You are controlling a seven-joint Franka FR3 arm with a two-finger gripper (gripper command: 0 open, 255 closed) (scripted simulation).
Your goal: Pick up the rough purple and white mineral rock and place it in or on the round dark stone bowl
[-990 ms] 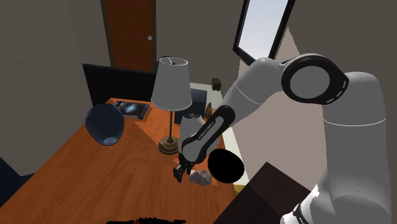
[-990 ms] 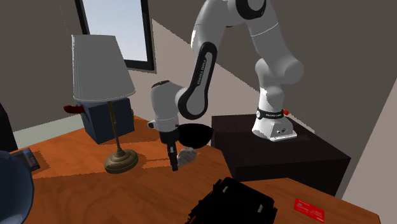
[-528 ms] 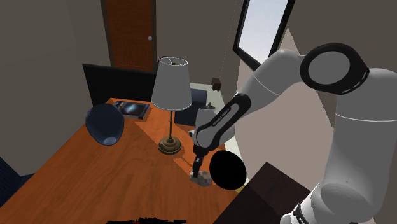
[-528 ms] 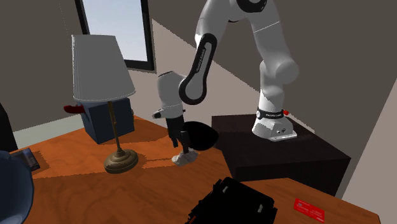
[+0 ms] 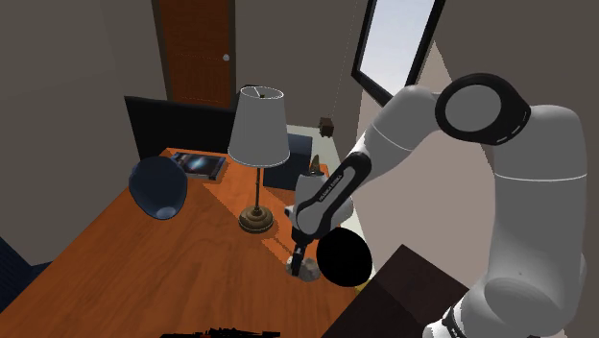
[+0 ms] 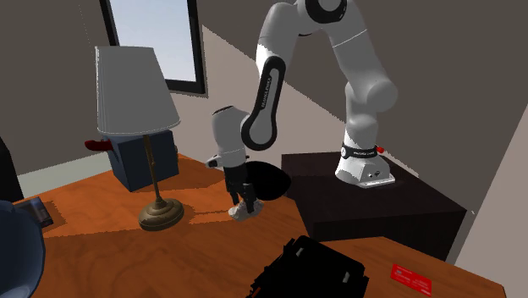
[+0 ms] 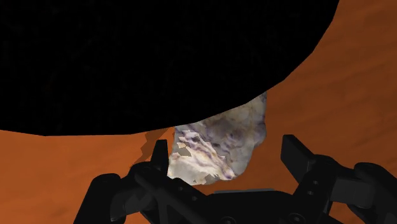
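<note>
The rough whitish rock with purple patches (image 7: 219, 146) lies on the orange-brown wooden table (image 7: 343, 83), right beside the round black bowl (image 7: 159, 57). My gripper (image 7: 226, 159) is open and down at the rock, one finger (image 7: 159, 156) close against its side, the other finger (image 7: 296, 156) standing apart from it. In the shoulder view the gripper (image 5: 299, 260) points down at the rock (image 5: 308, 273), with the bowl (image 5: 344, 259) just to the right. From the second exterior view the gripper (image 6: 244, 203) sits over the rock (image 6: 244, 212) in front of the bowl (image 6: 267, 180).
A table lamp (image 5: 257, 144) stands just behind the gripper. A blue rounded object (image 5: 158, 187) and a book (image 5: 202, 166) lie further along the table. A dark blue box (image 6: 140, 161), a black case (image 6: 309, 271) and the dark stand (image 6: 372, 199) flank the spot.
The gripper swung from the table beside the rock to directly over it, then dropped lower so its open fingers straddle the rock. The rock has stayed about where it was, but the bowl has shifted and tipped a little.
</note>
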